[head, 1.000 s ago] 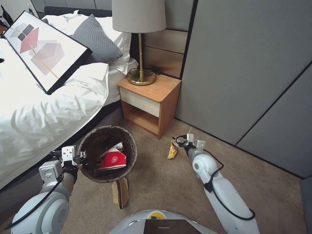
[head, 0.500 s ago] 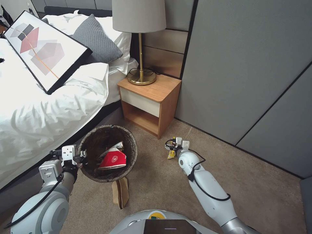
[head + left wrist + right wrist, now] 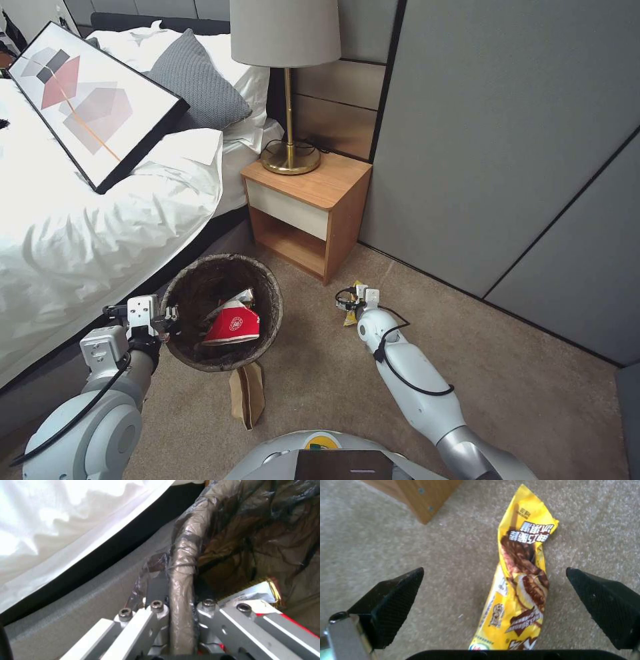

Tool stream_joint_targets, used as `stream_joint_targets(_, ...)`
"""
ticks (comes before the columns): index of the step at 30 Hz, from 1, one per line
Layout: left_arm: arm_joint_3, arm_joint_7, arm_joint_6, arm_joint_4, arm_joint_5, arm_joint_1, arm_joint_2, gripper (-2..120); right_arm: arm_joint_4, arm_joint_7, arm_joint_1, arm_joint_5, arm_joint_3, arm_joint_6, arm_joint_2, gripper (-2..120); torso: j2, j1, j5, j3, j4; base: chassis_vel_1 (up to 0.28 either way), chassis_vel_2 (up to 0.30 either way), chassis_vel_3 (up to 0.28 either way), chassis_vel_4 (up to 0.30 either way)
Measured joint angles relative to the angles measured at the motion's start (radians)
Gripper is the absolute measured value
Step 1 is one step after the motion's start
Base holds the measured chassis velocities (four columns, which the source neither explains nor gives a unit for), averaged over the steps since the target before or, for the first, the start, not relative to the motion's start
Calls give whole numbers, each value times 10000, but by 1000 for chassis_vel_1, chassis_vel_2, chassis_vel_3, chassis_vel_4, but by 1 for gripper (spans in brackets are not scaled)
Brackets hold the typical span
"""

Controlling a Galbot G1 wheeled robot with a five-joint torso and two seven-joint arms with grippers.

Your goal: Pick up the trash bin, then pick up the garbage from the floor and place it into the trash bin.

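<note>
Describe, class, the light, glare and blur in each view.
Head view: even light, straight wall seams bowed. Left wrist view: white bedding washed out, bin rim soft. Right wrist view: yellow packet lit evenly, its print slightly blurred.

Left hand [image 3: 167, 319] clamped; right hand [image 3: 495, 590] low, fingers spread.

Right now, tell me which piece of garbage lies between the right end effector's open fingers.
The yellow snack packet on the carpet by the nightstand. The brown paper lies beside the trash bin; the red-and-white wrapper is inside.
</note>
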Motion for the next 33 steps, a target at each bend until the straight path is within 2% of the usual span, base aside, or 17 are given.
stream_joint_targets(12, -7, 1, -1, 0, 65, 37, -93, 3, -1473, -160, 569, -349, 7, 325, 334, 100, 0, 0, 0, 0, 0, 0, 0, 0, 0)
stream_joint_targets(24, 0, -5, -17, 1, 152, 67, -235, 3, -2055, -221, 858, -526, -66, 499, 499, 99, 0, 0, 0, 0, -1, 0, 0, 0, 0)
stream_joint_targets(26, 0, -9, -19, 1, 154, 67, -250, 3, -2117, -221, 869, -522, -69, 532, 515, 95, 0, 0, 1, 0, -1, 0, 0, 0, 0)
stream_joint_targets(28, -13, -13, -20, 1, 154, 82, -259, 3, -2269, -221, 899, -508, -66, 613, 551, 82, 0, 0, 1, 0, 0, 0, 0, 0, 0)
stream_joint_targets(29, -13, -13, -20, 1, 154, 82, -259, 3, -2269, -221, 899, -508, -66, 613, 551, 82, 0, 0, 1, 0, 0, 0, 0, 0, 0)
stream_joint_targets(31, -20, -16, -21, 1, 155, 86, -260, 3, -2319, -229, 898, -464, -53, 644, 554, 72, 0, 0, 1, 0, -1, 0, 0, 0, 0)
stream_joint_targets(33, -20, -18, -22, 1, 155, 87, -262, 3, -2336, -233, 898, -444, -49, 664, 553, 68, 0, 0, 1, 0, -1, 0, 0, 0, 0)
